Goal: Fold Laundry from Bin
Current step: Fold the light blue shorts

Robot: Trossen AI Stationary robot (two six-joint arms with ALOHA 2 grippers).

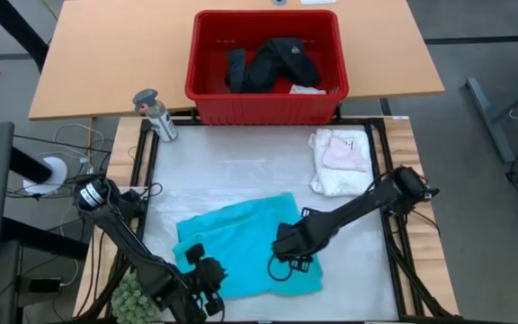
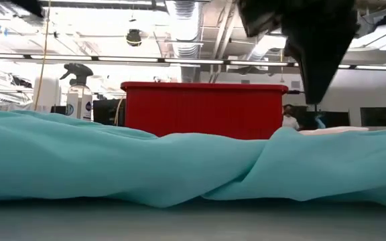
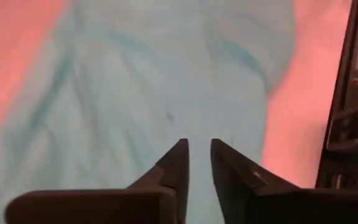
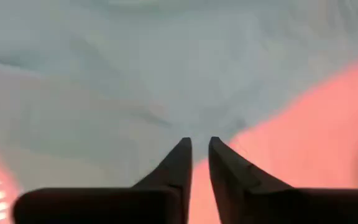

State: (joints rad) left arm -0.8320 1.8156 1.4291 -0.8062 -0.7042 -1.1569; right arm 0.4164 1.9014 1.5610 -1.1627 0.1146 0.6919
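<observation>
The turquoise shirt (image 1: 241,243) lies spread and rumpled on the near half of the table's white mat; in the low view its folds (image 2: 179,167) fill the foreground. My left gripper (image 1: 203,273) hangs over the shirt's near left part, its fingers (image 3: 179,163) a narrow gap apart with nothing between them. My right gripper (image 1: 288,247) hangs over the shirt's near right part, pointing down, its fingers (image 4: 180,160) also slightly apart and empty. The red bin (image 1: 266,67) at the far edge holds black clothing (image 1: 272,61).
A folded white and pale pink piece (image 1: 340,160) lies at the mat's far right. A spray bottle (image 1: 156,112) stands at the far left corner, beside the bin. A black frame (image 1: 151,171) borders the mat. Bare mat (image 1: 241,171) shows between the shirt and the bin.
</observation>
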